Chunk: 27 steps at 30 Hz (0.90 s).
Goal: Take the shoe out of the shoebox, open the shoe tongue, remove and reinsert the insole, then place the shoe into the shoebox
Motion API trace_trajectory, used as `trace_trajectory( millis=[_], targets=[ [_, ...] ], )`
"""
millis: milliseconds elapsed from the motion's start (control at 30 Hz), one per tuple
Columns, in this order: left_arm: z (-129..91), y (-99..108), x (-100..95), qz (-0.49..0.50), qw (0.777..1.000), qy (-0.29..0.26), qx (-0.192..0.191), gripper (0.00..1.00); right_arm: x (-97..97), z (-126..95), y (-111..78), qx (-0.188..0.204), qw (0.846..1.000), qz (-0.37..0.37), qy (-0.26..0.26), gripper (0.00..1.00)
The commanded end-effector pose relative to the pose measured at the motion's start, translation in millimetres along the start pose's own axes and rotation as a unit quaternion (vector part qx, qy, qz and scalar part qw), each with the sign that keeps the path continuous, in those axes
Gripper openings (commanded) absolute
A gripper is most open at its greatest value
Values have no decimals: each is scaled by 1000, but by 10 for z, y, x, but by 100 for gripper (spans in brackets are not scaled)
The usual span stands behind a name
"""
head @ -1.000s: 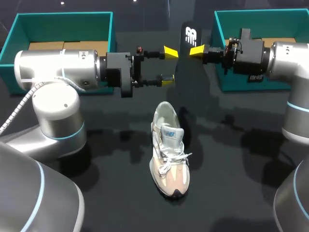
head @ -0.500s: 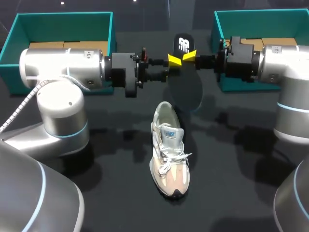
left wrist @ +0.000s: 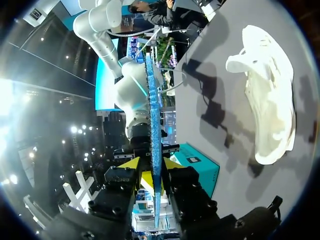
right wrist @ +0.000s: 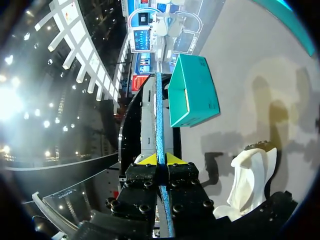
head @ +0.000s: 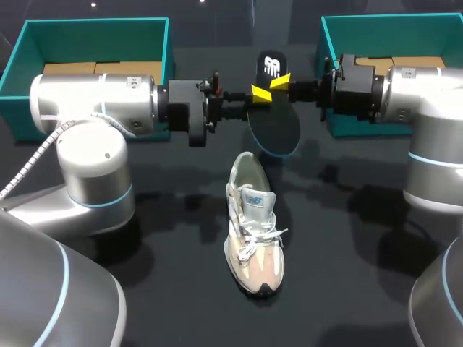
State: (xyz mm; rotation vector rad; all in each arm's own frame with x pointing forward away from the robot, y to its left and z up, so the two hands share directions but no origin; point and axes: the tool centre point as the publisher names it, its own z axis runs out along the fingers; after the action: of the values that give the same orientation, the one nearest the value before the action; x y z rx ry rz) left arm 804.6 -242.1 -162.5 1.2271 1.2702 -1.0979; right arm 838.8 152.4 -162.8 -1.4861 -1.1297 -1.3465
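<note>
Black insole (head: 273, 123) hangs on edge above the table (head: 347, 289), at 12 o'clock from the shoe (head: 255, 231), which lies toe toward 6. My right claw (head: 279, 82) is pinched tight on the logo end. My left claw (head: 255, 101) is barely parted, straddling the insole, and grips nothing. Reads as a handover. To do it well, I should close left squarely on the flat faces before right lets go. Then feed it toe-first into the shoe's mouth, without twisting.
</note>
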Motion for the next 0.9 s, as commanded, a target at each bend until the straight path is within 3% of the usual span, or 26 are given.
trace_trajectory(
  millis=[33,133,300,400,567,600,633,667,900],
  targets=[
    [42,14,28,0,1000,2,-6,33,9,9,-25,-1,1000,0,0,0],
    [40,34,42,-1,1000,4,-9,32,20,7,-36,1,1000,-1,1,0],
    [61,59,70,-1,1000,9,-13,23,22,13,-45,5,1000,-1,2,0],
    [82,66,78,-1,1000,10,-14,0,16,22,-50,8,1000,1,2,0],
    [96,47,77,3,1000,12,-12,0,-2,11,-49,10,1000,3,3,0],
    [83,40,75,4,1000,12,-12,0,-7,-11,-50,10,1000,4,3,15],
    [59,32,71,4,1000,13,-13,0,-9,-37,-50,8,1000,1,7,49],
    [32,26,68,5,1000,14,-15,0,-8,-72,-50,7,1000,-3,12,100],
    [-261,-22,32,-21,999,22,-33,0,-38,-372,-81,15,999,-23,24,100]
  ],
)
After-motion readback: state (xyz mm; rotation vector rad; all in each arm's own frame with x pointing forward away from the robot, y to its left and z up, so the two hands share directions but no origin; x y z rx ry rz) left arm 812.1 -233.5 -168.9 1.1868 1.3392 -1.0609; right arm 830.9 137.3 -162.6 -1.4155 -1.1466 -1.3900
